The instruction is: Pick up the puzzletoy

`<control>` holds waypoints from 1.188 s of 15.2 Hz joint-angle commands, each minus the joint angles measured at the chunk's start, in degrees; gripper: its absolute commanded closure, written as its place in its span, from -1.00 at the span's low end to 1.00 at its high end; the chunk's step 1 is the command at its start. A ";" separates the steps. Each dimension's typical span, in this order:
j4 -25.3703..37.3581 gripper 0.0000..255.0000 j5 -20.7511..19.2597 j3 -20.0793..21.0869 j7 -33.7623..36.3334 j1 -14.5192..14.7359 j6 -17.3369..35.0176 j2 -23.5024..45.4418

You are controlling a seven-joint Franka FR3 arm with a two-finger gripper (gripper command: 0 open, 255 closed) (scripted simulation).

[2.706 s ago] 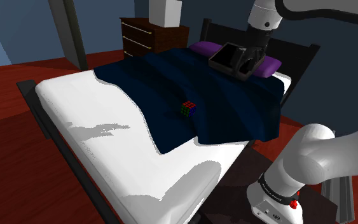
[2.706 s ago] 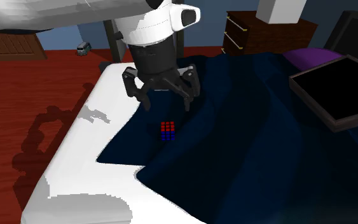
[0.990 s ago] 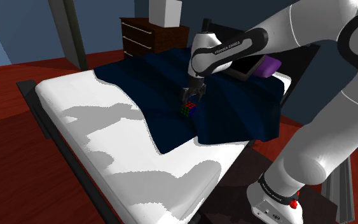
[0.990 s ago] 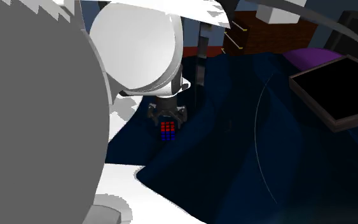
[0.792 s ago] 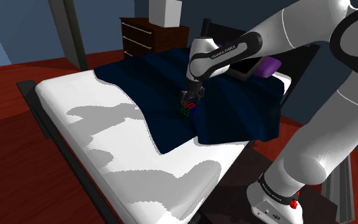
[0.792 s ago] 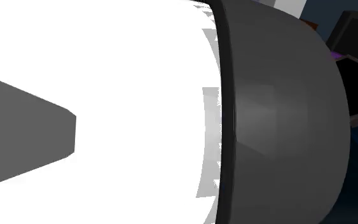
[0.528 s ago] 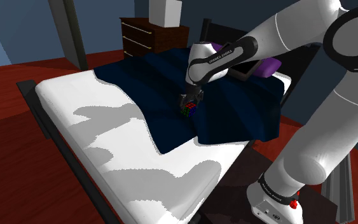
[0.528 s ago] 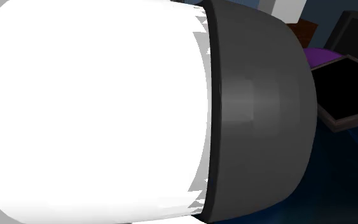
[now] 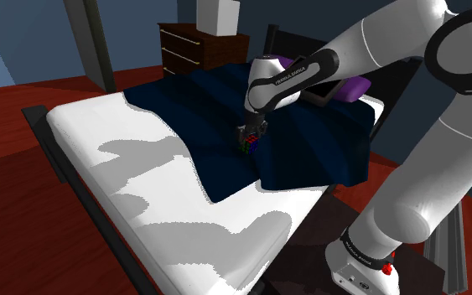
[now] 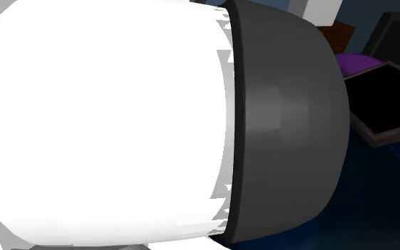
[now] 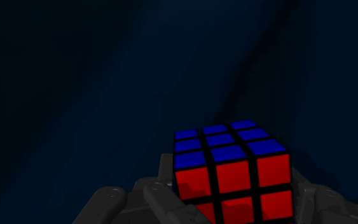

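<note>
Update: the end effector (image 9: 250, 134) has come from up by the headboard, where it hung spread wide, down onto the puzzle cube (image 9: 246, 145). In the last half second it settles only a touch lower, so the approach looks finished. The cube itself hasn't shifted. It sits in the same spot on the dark blue blanket (image 9: 309, 147), near the blanket's edge over the white bed (image 9: 116, 126).

Second exterior view is no help now: an arm link (image 10: 120, 121) has swung across it. A black tray (image 10: 384, 92) and a bit of purple pillow (image 10: 353, 60) show at that view's right.

Wrist view: the puzzle cube (image 11: 231, 172), blue face up and red face to the camera, sits deep inside the end effector (image 11: 233, 207). The black fingers (image 11: 159, 197) butt against its two side faces with no gap showing. I read that as pinching the cube, not just straddling it.

Cube is centred between the fingers, square to them, with blanket around it. Shoulder view shows it at blanket level, so not lifted yet.

My call: grasp made or as good as made, and the next step is a straight lift. The risk is soft bedding under it and a smooth-sided cube, so watch for slip.
</note>
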 commanded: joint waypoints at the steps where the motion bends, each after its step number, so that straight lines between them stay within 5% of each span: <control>1: -0.04 1.00 -0.01 -0.06 0.01 -0.04 0.02 0.15; 18: 5.52 1.00 -0.26 0.03 0.25 -0.02 -11.85 -6.16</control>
